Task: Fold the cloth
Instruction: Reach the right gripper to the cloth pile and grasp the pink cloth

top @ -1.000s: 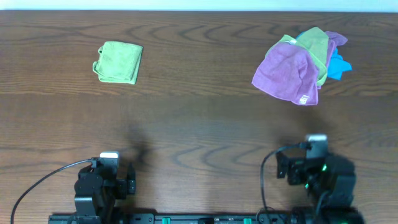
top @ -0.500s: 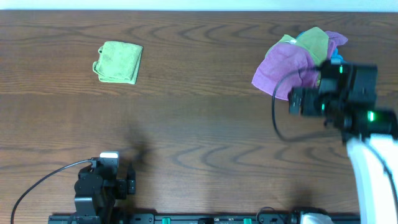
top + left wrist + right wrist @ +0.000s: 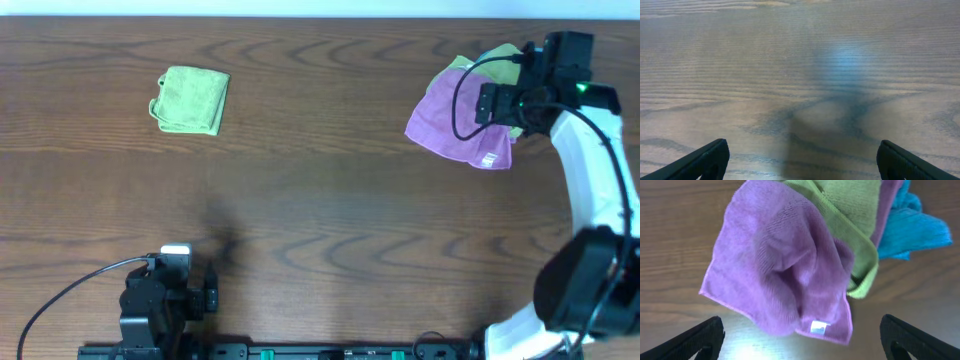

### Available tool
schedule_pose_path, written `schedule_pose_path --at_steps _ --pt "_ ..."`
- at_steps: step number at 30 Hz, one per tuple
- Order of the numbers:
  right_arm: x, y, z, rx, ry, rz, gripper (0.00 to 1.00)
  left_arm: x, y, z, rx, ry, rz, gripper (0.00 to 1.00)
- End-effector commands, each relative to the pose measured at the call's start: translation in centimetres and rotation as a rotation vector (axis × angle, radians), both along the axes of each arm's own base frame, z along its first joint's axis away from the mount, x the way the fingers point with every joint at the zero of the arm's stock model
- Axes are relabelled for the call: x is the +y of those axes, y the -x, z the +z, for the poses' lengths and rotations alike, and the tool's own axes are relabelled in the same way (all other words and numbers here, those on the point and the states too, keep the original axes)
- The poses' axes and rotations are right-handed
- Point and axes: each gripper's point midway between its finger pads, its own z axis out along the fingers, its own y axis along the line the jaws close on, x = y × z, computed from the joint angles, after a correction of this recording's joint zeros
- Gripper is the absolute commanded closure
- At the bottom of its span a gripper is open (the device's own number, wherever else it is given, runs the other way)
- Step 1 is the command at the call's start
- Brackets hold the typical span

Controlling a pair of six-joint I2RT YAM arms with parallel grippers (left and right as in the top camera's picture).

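Lime-green folded cloth point(image 3: 190, 100) appears overhead only; right wrist frames lilac cloth point(image 3: 785, 275).

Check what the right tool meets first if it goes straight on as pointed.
Most likely the purple cloth, which lies centred ahead of the open right tool in the wrist view; how far off is unclear.

Reaching the right arm point(image 3: 590, 170) out: a second ago parked well short of the cloth point(image 3: 450, 115), half a second ago passing over its near right corner, now hanging the right gripper point(image 3: 800, 321) directly above it.
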Motion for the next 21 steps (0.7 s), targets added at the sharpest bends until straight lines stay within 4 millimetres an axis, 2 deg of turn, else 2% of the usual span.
schedule_pose_path --at_steps 1,6,13,19,21 --pt "-0.6 -1.5 0.0 -0.033 0.016 0.006 0.01 0.3 0.5 -1.8 0.055 -0.031 -0.002 0.05" --pt "-0.6 -1.9 -1.3 -0.018 0.015 0.009 0.01 0.3 0.5 -1.8 0.055 -0.031 -0.002 0.04" --pt "0.4 -4.6 -2.0 -0.105 -0.038 0.064 0.01 0.3 0.5 -1.8 0.055 -0.031 -0.002 0.05" --pt "1.5 -5.0 -5.4 -0.049 -0.091 0.077 0.01 0.3 0.5 -1.8 0.055 -0.031 -0.002 0.05" --pt "1.7 -4.9 -6.2 -0.031 -0.102 0.074 0.05 0.3 0.5 -1.8 0.055 -0.031 -0.003 0.05"
